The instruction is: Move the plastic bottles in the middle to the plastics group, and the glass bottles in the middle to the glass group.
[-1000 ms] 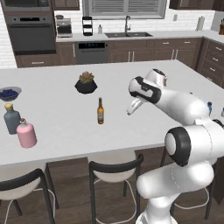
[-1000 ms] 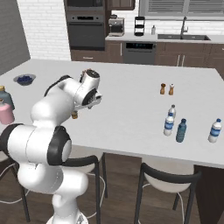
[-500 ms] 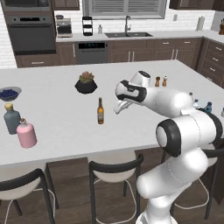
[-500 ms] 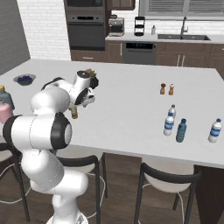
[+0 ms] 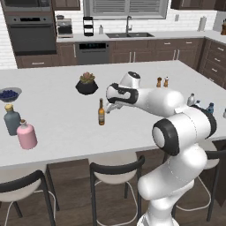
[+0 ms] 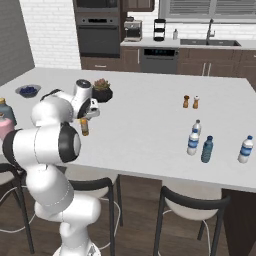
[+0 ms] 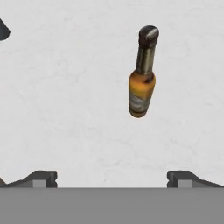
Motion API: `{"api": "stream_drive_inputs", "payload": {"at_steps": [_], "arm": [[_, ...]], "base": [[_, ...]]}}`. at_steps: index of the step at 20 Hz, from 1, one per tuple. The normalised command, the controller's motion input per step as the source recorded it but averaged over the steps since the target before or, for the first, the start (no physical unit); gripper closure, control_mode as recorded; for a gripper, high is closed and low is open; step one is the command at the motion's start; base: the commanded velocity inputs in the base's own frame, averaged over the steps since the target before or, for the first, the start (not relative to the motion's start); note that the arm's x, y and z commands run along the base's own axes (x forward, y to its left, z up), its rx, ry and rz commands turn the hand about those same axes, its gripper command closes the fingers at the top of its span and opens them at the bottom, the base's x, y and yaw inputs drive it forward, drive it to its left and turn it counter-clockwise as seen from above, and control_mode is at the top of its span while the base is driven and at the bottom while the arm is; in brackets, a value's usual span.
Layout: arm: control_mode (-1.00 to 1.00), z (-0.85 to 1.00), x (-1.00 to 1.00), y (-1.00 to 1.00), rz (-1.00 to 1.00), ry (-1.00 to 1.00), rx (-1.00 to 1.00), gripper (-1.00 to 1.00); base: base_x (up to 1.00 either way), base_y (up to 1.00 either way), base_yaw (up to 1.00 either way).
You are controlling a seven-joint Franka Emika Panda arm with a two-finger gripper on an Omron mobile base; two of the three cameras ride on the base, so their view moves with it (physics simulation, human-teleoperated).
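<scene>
The slim amber-brown glass bottle (image 5: 101, 112) with a grey label stands upright mid-counter, also seen as the amber bottle (image 6: 84, 126) and from above (image 7: 143, 74). My gripper (image 5: 110, 106) hovers just right of its neck and above the counter, open with nothing between the fingertips (image 7: 41, 178). The glass group, a grey-blue corked bottle (image 5: 12, 119) and a pink bottle (image 5: 26, 134), stands at the counter's left end. At the right end stand the plastic bottles: a clear blue-labelled one (image 6: 193, 141), a teal-blue one (image 6: 206, 149) and another clear one (image 6: 245, 149).
A dark potted plant (image 5: 87, 84) sits behind the amber bottle. A bowl of blueberries (image 5: 9, 94) lies at the far left. Salt and pepper shakers (image 6: 186, 101) stand toward the back right. Stools line the counter's near edge (image 5: 110, 148).
The arm has swung left across the counter, bringing the open gripper from the right of the middle to just beside the amber bottle. The bottles have not moved.
</scene>
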Motion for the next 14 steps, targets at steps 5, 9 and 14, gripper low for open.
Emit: {"api": "stream_drive_inputs", "payload": {"at_steps": [5,9,14], "arm": [[-1.00,-0.16,0.24,0.14,-0.04,0.00,0.00,-1.00],[-1.00,-0.31,0.32,0.00,0.00,-0.02,0.00,-1.00],[-1.00,-0.22,0.36,0.05,0.00,0.00,0.00,-1.00]], "base": [[0.00,0.00,0.00],[0.00,0.00,0.00],[0.00,0.00,0.00]]}}
